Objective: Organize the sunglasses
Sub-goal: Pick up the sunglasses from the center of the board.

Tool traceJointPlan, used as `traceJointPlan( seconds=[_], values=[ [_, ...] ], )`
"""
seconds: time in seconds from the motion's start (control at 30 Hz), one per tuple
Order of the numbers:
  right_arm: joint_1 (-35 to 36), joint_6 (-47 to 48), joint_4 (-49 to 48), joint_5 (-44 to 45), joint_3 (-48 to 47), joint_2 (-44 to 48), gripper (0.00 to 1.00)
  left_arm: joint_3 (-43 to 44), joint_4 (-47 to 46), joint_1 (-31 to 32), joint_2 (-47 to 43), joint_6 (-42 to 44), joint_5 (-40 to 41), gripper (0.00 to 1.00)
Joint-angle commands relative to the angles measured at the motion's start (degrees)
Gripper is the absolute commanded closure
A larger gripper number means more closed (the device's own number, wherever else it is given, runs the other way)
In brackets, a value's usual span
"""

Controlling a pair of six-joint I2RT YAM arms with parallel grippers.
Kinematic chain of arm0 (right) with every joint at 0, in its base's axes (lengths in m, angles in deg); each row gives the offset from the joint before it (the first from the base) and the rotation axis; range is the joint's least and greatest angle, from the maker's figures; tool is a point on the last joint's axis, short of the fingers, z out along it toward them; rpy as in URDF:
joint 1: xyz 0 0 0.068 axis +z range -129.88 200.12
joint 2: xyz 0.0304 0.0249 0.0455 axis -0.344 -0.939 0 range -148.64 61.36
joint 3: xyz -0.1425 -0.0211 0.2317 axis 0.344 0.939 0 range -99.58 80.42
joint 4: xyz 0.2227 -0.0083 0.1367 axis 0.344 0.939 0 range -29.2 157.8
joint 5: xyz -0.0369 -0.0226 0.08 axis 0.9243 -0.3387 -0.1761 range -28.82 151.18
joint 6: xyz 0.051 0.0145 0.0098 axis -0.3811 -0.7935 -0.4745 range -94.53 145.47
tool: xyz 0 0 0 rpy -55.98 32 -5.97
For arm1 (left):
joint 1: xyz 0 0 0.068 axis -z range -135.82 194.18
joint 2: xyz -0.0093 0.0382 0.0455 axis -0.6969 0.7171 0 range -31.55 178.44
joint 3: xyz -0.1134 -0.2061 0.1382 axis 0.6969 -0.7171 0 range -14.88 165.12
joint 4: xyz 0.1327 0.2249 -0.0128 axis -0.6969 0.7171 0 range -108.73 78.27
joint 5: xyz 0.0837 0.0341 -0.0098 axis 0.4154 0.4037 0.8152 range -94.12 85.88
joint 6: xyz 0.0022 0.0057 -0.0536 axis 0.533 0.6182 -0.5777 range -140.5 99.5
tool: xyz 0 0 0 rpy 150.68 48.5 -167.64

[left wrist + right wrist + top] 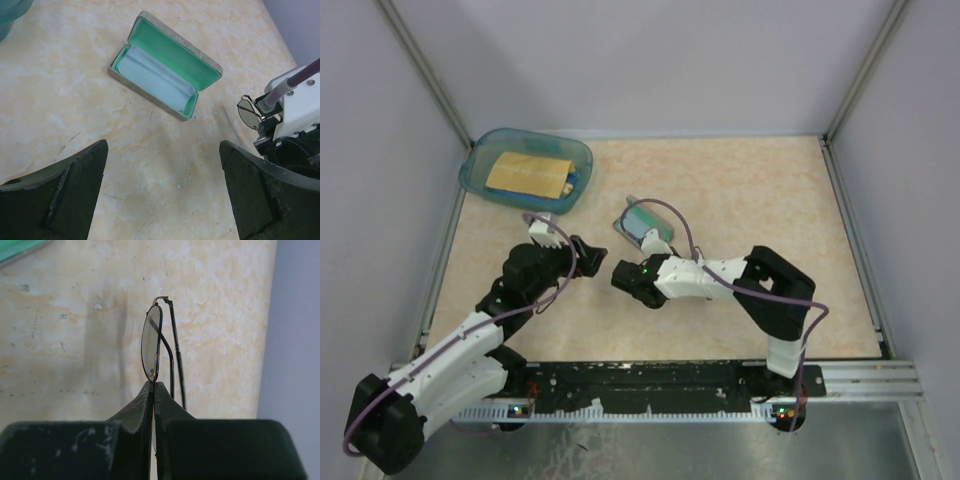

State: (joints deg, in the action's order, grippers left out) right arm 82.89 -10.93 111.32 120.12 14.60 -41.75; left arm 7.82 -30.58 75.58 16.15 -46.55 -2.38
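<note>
The sunglasses, thin dark wire frame with folded temple arms, stand edge-on in my right gripper, which is shut on the lower rim of a lens. One lens also shows in the left wrist view, beside the right wrist. The right gripper hovers just in front of the open grey case. The case has teal lining and a light blue cloth lying inside. My left gripper is open and empty, over bare table, left of the right gripper.
A translucent blue bin with a tan item inside sits at the back left. Grey walls enclose the beige table on three sides. The two grippers are close together near the table's middle.
</note>
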Motion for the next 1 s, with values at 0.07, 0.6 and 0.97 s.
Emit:
traceJointPlan(
  seconds=[0.07,0.6,0.97],
  values=[
    [0.6,-4.2,4.0,6.5,-1.9,0.6,1.00,-0.5,0.7,-0.2,-1.5,0.7,1.5,0.01],
    [0.6,15.6,-21.4,-10.8,4.9,16.8,1.00,-0.4,6.1,-0.2,-5.2,-0.2,6.3,0.01],
    [0.6,20.1,-23.9,-13.3,4.5,20.6,1.00,-1.0,9.9,-0.3,-9.9,-0.4,8.2,0.00]
  ],
)
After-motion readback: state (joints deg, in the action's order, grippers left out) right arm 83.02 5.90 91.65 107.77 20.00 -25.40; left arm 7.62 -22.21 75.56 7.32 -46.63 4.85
